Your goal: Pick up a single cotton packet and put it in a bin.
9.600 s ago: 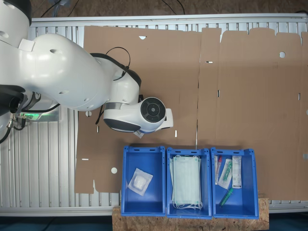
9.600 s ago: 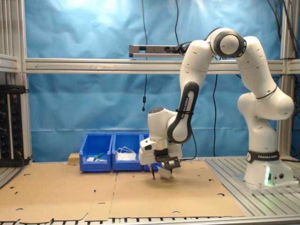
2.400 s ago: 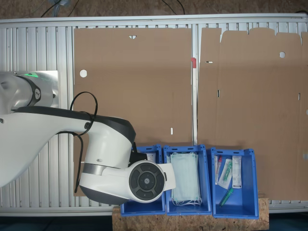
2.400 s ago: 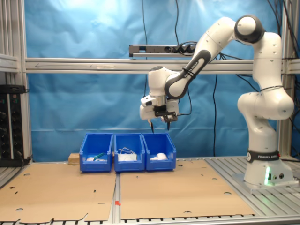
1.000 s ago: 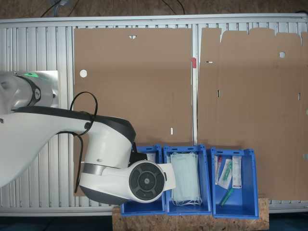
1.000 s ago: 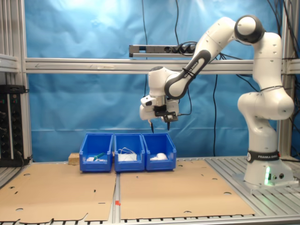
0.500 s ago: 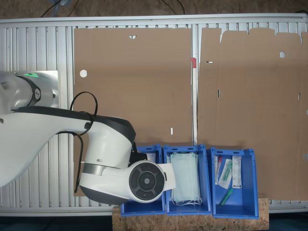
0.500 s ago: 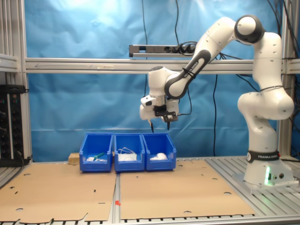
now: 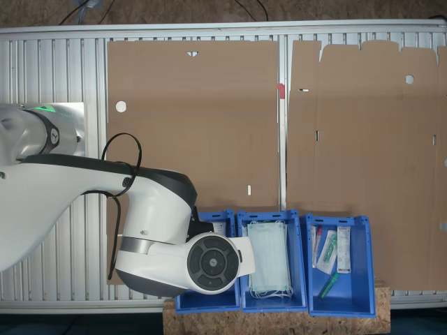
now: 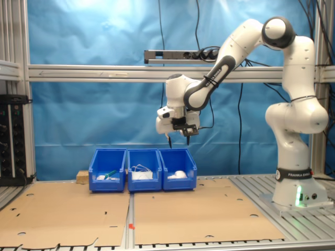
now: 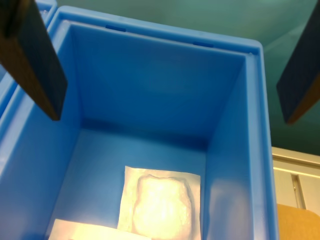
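The cotton packet (image 11: 95,231) was a flat, pale white sheet of which just one corner showed, lying on the floor of the bin (image 11: 150,85) and touching the clear-fronted packet (image 11: 160,205) with its puffy white pad. The wrist view gave that look inside, with both dark fingers (image 11: 35,65) spread wide and nothing between them. The second exterior view showed the gripper (image 10: 179,140) hanging well above the bin (image 10: 178,170), while in the first exterior view the arm (image 9: 160,244) covered most of it. About ten seconds earlier the gripper had been low over the cardboard (image 10: 199,212); over the last few seconds nothing had moved.
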{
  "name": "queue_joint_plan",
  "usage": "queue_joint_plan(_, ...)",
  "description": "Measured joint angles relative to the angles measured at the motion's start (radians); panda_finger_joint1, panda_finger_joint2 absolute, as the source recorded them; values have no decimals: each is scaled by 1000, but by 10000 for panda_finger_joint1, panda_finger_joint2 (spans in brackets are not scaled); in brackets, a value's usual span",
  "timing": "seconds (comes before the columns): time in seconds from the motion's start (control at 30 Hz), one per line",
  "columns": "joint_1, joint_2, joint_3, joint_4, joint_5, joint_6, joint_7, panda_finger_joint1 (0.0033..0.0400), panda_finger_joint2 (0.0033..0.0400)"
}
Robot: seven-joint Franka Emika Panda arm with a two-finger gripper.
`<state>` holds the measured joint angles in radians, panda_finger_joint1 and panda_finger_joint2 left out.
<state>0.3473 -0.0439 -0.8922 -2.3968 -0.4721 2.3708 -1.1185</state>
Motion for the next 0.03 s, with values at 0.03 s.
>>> queue_joint_plan(0.03,0,0,0,0,0,0,0,400,400)
